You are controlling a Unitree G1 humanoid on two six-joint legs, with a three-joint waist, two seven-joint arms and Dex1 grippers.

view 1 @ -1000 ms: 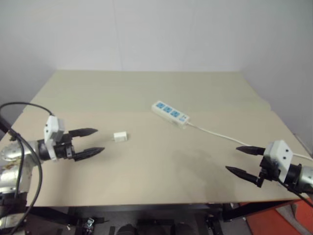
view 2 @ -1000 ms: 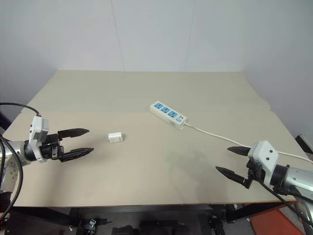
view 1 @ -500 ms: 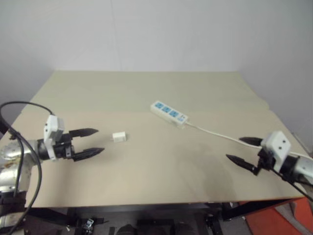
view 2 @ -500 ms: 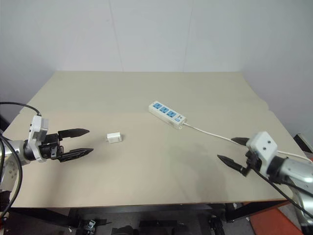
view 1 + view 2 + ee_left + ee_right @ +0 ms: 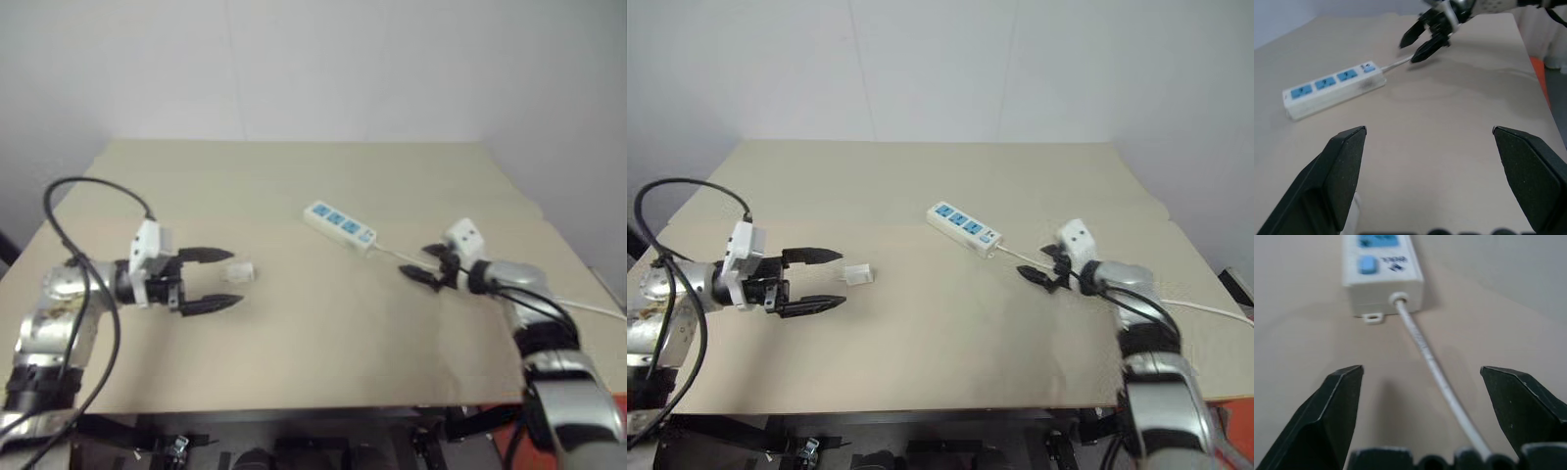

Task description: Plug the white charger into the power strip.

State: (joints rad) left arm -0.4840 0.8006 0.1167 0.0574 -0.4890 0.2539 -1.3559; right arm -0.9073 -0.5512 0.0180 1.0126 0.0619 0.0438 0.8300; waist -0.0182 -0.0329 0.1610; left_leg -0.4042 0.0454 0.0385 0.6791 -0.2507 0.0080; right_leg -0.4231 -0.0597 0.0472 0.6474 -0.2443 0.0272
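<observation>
The left gripper [image 5: 828,279] is held wide open with the white charger [image 5: 858,274] lying on the table [image 5: 921,333] just beside its fingertips. The right gripper [image 5: 1043,274] is likewise spread wide and empty, straddling the cord [image 5: 1422,350] just behind the cord end of the power strip [image 5: 965,227], which lies mid-table.

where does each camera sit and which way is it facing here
Head views: from the head, down over the table; both arms show, left gripper beside the white charger, right gripper at the cord.
Left wrist: along its open fingers toward the power strip and the other gripper.
Right wrist: along its open fingers, straddling the cord at the strip's end.
All share the strip.
</observation>
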